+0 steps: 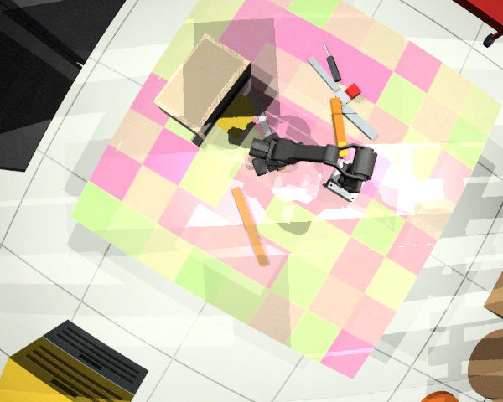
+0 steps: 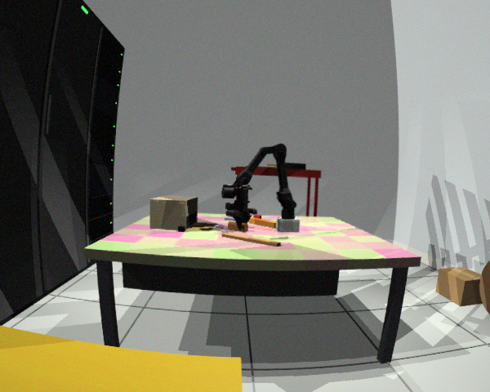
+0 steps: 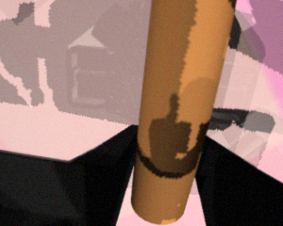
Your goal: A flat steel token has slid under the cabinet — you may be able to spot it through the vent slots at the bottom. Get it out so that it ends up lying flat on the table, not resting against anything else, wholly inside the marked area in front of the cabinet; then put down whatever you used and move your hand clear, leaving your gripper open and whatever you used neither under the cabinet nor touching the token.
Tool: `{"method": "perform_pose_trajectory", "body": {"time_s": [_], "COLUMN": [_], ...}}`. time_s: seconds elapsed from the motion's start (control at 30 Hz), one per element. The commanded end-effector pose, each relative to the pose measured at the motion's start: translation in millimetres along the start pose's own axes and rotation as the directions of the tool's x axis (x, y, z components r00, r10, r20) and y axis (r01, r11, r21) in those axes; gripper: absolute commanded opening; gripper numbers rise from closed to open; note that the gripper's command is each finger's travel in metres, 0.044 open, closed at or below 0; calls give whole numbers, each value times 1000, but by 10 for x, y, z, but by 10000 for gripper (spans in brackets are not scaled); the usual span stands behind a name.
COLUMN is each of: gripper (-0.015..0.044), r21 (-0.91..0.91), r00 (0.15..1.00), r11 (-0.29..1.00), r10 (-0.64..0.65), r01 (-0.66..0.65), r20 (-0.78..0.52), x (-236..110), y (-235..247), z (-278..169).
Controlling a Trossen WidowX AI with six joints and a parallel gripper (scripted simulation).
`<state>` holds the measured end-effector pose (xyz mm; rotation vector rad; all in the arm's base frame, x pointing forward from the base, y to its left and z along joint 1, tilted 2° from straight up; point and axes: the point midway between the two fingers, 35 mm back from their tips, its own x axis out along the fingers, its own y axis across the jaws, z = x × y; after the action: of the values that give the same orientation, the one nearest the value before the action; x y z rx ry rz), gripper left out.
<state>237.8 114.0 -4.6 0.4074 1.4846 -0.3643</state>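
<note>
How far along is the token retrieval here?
Done: a tool is picked up, with the gripper shut on an orange rod. In hand: it hangs near the cabinet. Left: no token shows in the yellow area; raking it out, dropping the rod and opening remain.

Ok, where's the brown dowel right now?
Wrist view: the dowel is clamped in the end effector. Top view: that puts it just image-right of the yellow marked area in front of the cabinet.
</note>
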Motion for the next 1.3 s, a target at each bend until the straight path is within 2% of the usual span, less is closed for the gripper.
{"method": "perform_pose_trajectory", "body": {"time_s": [0.0, 1.27], "gripper": [0, 0], "r21": [-1, -1], "r00": [1000, 1000], "r11": [1000, 1000], "r10": [3, 6], "r01": [-3, -6], "r20": [1, -1], "x": [-9, -12], "y": [50, 349], "z": [-30, -306]}}
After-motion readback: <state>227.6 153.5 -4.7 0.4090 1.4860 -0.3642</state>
